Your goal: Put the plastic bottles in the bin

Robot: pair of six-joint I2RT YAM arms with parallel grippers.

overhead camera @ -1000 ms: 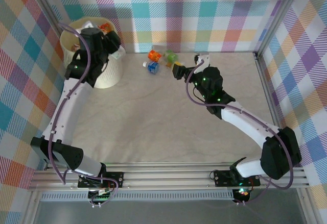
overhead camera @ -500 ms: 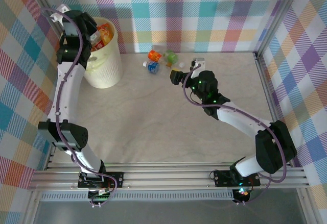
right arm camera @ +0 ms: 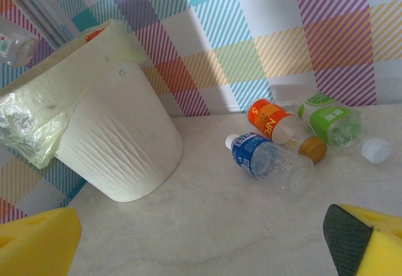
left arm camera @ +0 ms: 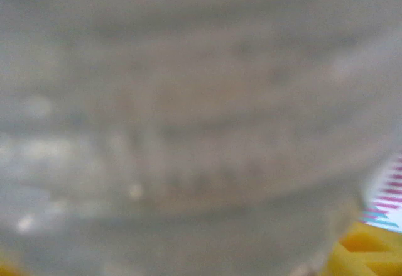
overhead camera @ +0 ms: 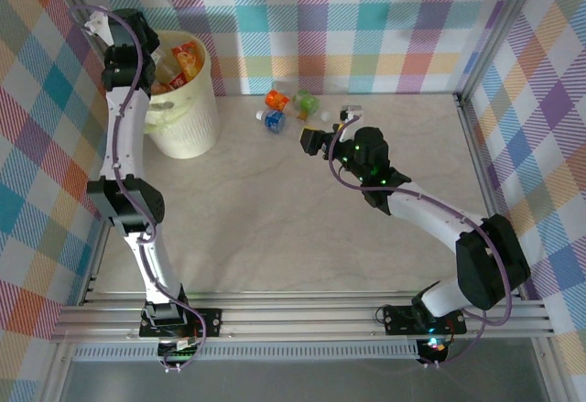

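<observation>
A pale marbled table (overhead camera: 275,228) sits inside pastel plaid walls (overhead camera: 385,17). The bin (overhead camera: 188,132) stands in the far-left corner with orange and red wrappers piled in it, and three bottles lie by the back wall. The right gripper (right arm camera: 201,241) gapes wide near those three. The left gripper (overhead camera: 137,70) hangs over the bin; its wrist view is a blur, so I cannot tell its spread.

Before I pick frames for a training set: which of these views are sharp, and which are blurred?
Top external: sharp and evenly lit, the bin and table clear, shadows soft. Left wrist: blurred nearly throughout, something pale and translucent right against the lens. Right wrist: in focus, the bottles crisp.
</observation>
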